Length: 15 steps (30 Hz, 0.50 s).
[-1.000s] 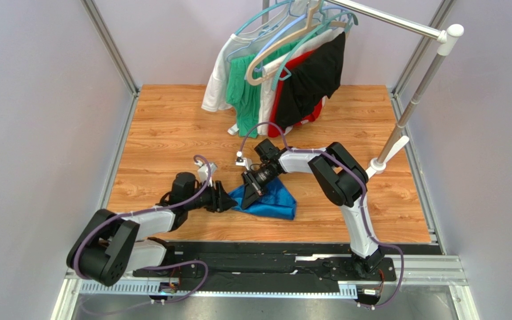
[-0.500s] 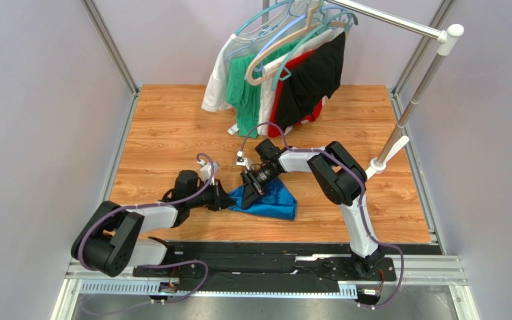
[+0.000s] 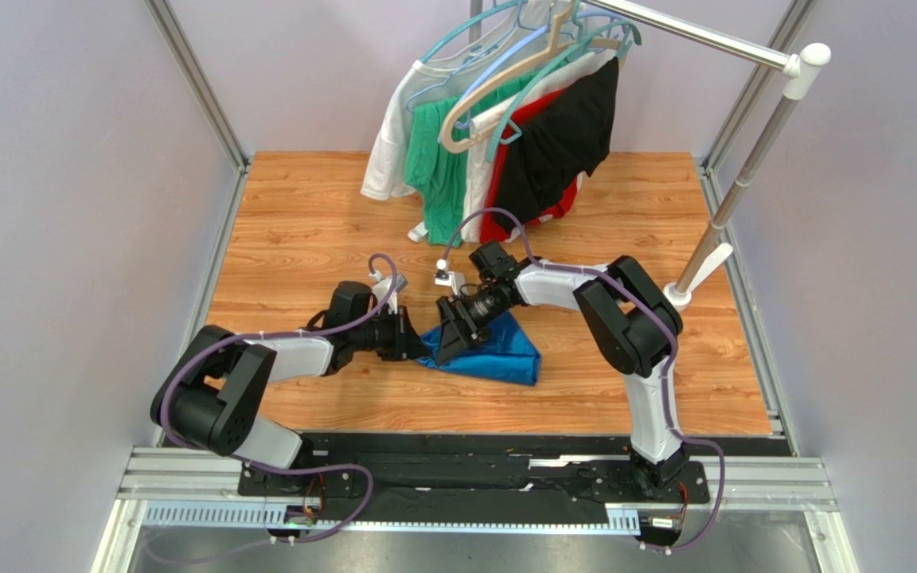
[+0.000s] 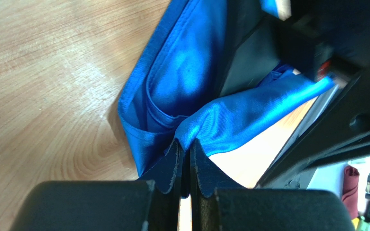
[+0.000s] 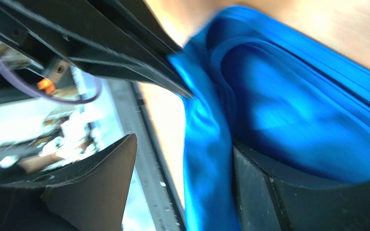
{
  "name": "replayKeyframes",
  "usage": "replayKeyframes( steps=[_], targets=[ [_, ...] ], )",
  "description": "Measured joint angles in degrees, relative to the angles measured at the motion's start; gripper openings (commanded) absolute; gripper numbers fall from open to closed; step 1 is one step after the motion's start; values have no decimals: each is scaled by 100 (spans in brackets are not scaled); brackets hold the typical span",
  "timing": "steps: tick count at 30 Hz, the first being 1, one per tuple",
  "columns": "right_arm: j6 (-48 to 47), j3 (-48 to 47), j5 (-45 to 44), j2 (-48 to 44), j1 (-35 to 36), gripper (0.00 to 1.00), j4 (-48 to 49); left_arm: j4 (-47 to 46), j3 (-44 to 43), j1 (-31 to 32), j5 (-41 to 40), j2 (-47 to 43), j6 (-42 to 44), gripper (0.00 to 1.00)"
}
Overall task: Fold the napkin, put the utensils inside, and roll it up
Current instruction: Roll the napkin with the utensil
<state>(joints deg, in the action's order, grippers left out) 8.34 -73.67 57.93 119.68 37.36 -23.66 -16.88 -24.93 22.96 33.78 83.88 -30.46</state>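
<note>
From above, the napkin [image 3: 493,350] lies bunched in a rough wedge on the bench [image 3: 308,215], near its front edge and about midway between the 2 arms. Its long axis runs left to right, and the bulk spreads toward the right arm's side. The left tool [image 3: 413,344] meets the cloth at its left tip. The right tool [image 3: 451,334] comes down on the same left end from the far side, so both tools crowd 1 corner and the rest of the cloth lies free to their right. In the left wrist view, the left tool [image 4: 184,144] is clenched on a raised fold of the napkin [image 4: 187,72]: the 2 pads are pressed together with blue fabric nipped at their tips. From there the cloth runs straight ahead and off to the right, with dark parts of the other arm close above it. In the right wrist view, the right tool [image 5: 182,144] is released, its fingers spread wide. The napkin [image 5: 293,106] lies against the right-hand finger and fills the upper right, and nothing is gripped. The left arm alone has the cloth, so the fold likely turns on carrying that pinched corner rightward over the bulk, along the long axis.
</note>
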Motion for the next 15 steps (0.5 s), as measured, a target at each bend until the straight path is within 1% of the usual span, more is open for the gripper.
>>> replayKeyframes(
  steps=[10,15],
  targets=[
    [4,634,-1482,-901,-507,74,201,219,-221,-11,129,221,39,0],
    [0,1158,-2216,-1648,-555,74,393,531,-551,-11,229,476,37,0]
  ],
)
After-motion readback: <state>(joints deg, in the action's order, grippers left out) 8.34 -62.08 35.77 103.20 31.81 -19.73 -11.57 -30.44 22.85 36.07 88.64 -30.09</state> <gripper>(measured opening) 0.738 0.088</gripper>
